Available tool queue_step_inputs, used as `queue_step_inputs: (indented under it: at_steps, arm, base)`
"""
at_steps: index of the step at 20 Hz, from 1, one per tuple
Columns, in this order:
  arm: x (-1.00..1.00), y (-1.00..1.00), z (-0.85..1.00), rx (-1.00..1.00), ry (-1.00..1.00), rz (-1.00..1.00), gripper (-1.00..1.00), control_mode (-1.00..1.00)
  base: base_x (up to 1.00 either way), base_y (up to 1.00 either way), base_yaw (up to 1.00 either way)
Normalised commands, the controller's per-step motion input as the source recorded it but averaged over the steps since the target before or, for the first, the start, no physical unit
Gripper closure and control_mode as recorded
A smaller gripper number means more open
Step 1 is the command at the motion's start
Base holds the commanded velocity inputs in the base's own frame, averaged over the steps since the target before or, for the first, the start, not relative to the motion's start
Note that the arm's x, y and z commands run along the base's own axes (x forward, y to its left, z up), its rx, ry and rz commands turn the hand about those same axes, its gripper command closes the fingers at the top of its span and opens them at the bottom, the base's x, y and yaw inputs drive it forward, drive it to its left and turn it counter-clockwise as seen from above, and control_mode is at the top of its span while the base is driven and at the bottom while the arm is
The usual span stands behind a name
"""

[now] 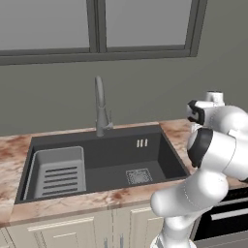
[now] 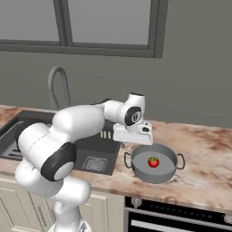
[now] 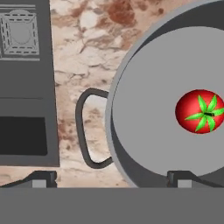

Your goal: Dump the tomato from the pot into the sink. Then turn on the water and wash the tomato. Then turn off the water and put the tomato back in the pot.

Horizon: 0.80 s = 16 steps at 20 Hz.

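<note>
The marbled surface [image 2: 204, 149] carries everything, and the sink [image 1: 104, 167] is let into it along its front edge, a dark basin with a drain grate [image 1: 139, 176] in its floor and a gooseneck faucet [image 1: 100, 109] rising from its back rim. A ribbed rack [image 1: 59, 173] sits in the sink's left end.

Just right of the sink, near the surface's front edge, stands the pot [image 2: 155, 163], upright on its flat bottom, with a small dark loop handle [image 3: 87, 129] on the sink side and another on the far side. It looks like rigid metal, probably the heaviest thing to move here, and its smooth round wall would likely slip in a pinch. The near handle or the thin rim beside it seems the surest place to take hold, and a hold there should also allow tipping toward the sink.

The gripper [image 3: 111, 177] hovers over the pot's sink-side rim, its fingers spread wide and holding nothing; one tip sits over the surface, the other over the pot floor.

The tomato [image 2: 153, 161] lies loose on the pot floor, near the middle. Small, round and light, it will likely roll freely once the pot tilts; it is probably soft enough to bruise if squeezed hard.
</note>
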Motion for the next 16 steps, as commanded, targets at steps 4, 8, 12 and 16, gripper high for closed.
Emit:
queue_step_inputs:
  at_steps: [4, 8, 12, 16]
  arm:
    - [0.00, 0.00, -0.38, 0.00, 0.00, 0.04, -1.00, -1.00]
    - [0.00, 0.00, -0.34, 0.00, 0.00, 0.04, -1.00, -1.00]
    - [0.02, 0.00, -0.32, 0.00, 0.00, 0.05, -1.00, -1.00]
    - [0.16, 0.00, -0.31, 0.00, 0.00, 0.06, -1.00, -1.00]
  base:
    - [0.00, 0.00, 0.00]
    - [0.00, 0.00, 0.00]
    - [0.00, 0.00, 0.00]
    - [0.00, 0.00, 0.00]
